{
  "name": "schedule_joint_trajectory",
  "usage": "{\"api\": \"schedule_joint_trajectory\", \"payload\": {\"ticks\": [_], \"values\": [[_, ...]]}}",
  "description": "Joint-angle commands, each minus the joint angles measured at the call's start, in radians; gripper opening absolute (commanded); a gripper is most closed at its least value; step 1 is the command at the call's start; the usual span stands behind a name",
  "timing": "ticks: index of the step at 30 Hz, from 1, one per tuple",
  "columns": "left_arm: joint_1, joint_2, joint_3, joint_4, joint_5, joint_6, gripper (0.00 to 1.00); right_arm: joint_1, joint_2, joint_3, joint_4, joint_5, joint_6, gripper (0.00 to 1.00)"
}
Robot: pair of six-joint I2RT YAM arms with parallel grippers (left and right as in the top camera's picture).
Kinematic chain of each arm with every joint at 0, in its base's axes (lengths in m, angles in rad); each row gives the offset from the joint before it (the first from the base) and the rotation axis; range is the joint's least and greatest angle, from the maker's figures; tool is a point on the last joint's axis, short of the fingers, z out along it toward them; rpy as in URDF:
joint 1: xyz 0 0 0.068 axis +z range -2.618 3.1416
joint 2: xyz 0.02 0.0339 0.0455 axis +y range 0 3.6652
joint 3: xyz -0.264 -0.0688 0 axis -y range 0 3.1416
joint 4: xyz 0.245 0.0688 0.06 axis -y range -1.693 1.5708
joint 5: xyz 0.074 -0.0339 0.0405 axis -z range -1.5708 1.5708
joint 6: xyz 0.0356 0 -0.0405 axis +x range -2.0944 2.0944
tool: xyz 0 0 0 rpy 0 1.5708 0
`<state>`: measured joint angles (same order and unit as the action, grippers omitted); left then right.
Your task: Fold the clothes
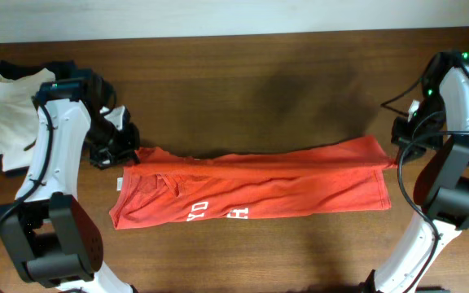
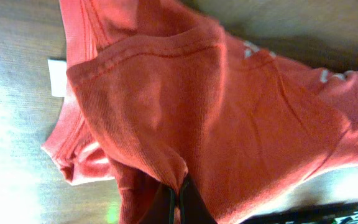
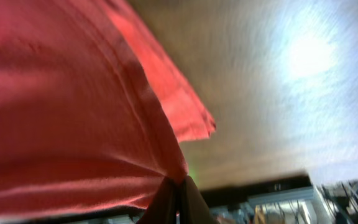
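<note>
I've got the table with the shirt stretched across its middle, neck end at my left, hem at my right, and a white garment piled at the far left, well apart. The left gripper is clenched on the shoulder edge and the right gripper is clenched on the hem corner; both wrist views show fabric pinched between closed fingers. I judge the lengthwise fold is in hand: next I should carry both ends evenly towards the near edge, keeping the cloth taut, then lay it down

Warm light — glare, wrist-view blur
</note>
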<state>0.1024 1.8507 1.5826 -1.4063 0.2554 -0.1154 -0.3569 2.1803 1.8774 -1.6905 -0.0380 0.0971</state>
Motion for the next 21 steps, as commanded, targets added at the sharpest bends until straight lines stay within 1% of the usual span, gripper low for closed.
{"api": "schedule_joint_trajectory", "payload": {"ticks": [1, 4, 6, 8, 11, 12, 13, 14, 16, 19, 21], "values": [[0.001, -0.028, -0.065, -0.038, -0.021, 0.016, 0.00, -0.025, -0.120, -0.108, -0.009, 0.029, -0.012, 0.04], [0.001, -0.028, -0.084, -0.058, -0.072, 0.016, 0.00, -0.038, -0.134, -0.156, -0.009, 0.045, -0.011, 0.04], [0.001, -0.028, -0.105, -0.062, -0.081, 0.016, 0.00, -0.037, -0.134, -0.214, -0.009, 0.054, -0.002, 0.04], [0.001, -0.028, -0.129, -0.031, -0.080, 0.016, 0.00, -0.037, -0.134, -0.263, 0.008, 0.080, 0.026, 0.04], [0.000, -0.028, -0.157, 0.015, -0.079, 0.015, 0.00, -0.037, -0.134, -0.314, 0.053, 0.081, 0.027, 0.04], [0.000, -0.028, -0.163, 0.015, -0.080, 0.016, 0.02, -0.037, -0.134, -0.320, 0.057, 0.081, 0.027, 0.13], [0.001, -0.028, -0.175, 0.018, -0.080, 0.016, 0.17, -0.037, -0.134, -0.320, 0.057, 0.081, 0.027, 0.20], [0.001, -0.028, -0.181, 0.018, -0.080, 0.016, 0.33, -0.037, -0.134, -0.320, 0.057, 0.081, 0.027, 0.24], [0.000, -0.028, -0.189, 0.026, -0.080, 0.016, 0.41, -0.037, -0.134, -0.320, 0.056, 0.081, 0.027, 0.24], [0.000, -0.028, -0.189, 0.050, -0.071, 0.016, 0.45, -0.035, -0.134, -0.321, 0.065, 0.072, 0.027, 0.25], [0.000, -0.028, -0.189, 0.077, -0.025, 0.016, 0.47, -0.035, -0.132, -0.335, 0.089, 0.045, 0.022, 0.25]]}}
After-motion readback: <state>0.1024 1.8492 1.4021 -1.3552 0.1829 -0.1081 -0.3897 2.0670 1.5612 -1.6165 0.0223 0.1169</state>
